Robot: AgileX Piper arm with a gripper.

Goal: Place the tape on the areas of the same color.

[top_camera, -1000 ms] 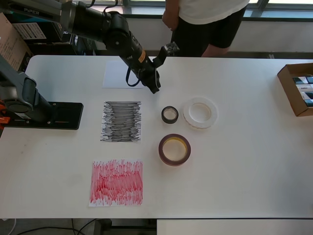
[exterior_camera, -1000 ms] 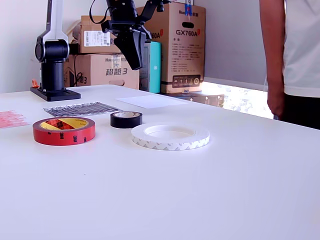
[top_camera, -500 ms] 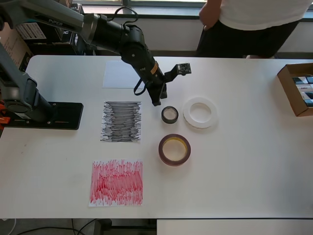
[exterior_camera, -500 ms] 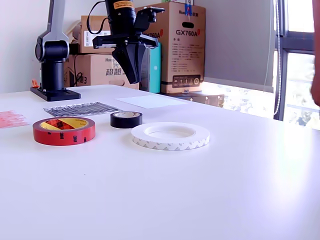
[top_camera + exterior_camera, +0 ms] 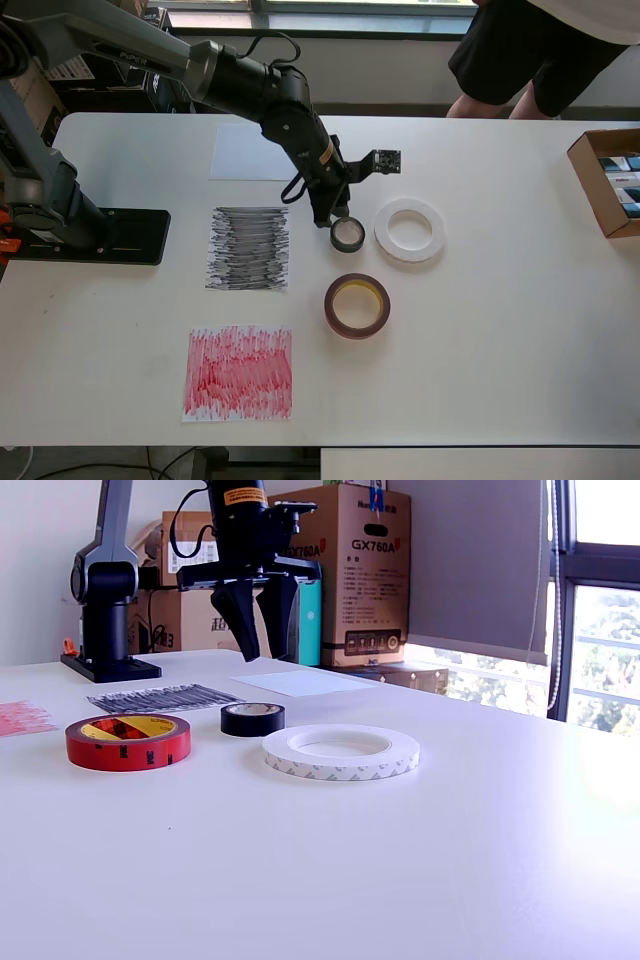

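Note:
My gripper [image 5: 332, 214] hangs open in the air just to the far-left of the small black tape roll [image 5: 336, 237] in the overhead view, its two fingers spread and empty. In the exterior view the gripper [image 5: 266, 656] is above and behind the black roll [image 5: 252, 723]. The wide white roll [image 5: 386, 231] [image 5: 340, 768] lies beside the black one. The red-brown roll [image 5: 331, 306] [image 5: 128, 753] lies nearer the front. The black scribbled area [image 5: 248, 248] [image 5: 165, 697], the red scribbled area [image 5: 238, 372] [image 5: 20, 717] and the white sheet [image 5: 245, 152] [image 5: 305, 682] carry nothing.
The arm's black base plate [image 5: 120, 236] sits at the overhead view's left. An open cardboard box [image 5: 600, 185] stands at the right edge. A person [image 5: 530, 45] stands behind the far edge. Stacked cartons [image 5: 365, 570] rise behind the table in the exterior view.
The gripper moved from over the white sheet toward the black roll and lowered, its fingers spreading open. The person walked toward the overhead view's right.

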